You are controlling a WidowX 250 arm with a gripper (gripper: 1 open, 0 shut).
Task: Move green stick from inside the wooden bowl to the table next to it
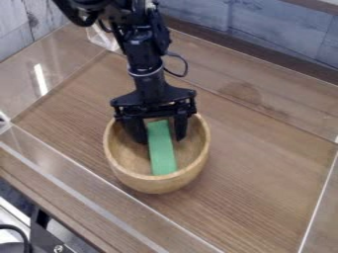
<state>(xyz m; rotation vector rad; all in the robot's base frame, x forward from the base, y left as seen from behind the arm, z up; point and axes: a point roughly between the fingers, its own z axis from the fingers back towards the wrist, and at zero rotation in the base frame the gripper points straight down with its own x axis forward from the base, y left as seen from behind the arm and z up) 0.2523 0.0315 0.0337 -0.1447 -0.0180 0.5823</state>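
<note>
One object in the bowl: the green stick (160, 148) lies inside the wooden bowl (122, 164), not yet lifted.
Stick axis: its long side runs from the far wall of the bowl toward the near wall, the far end raised against the wall under the tool, the near end resting low on the bowl floor.
Tool state: the gripper (156, 119) points down with its jaws spread wide, one finger on each side of the stick's far end; nothing is held.
Why so placed: straddling the narrow width looks like preparation to pinch across it.
Destination: the table (264, 138) beside the bowl.
</note>
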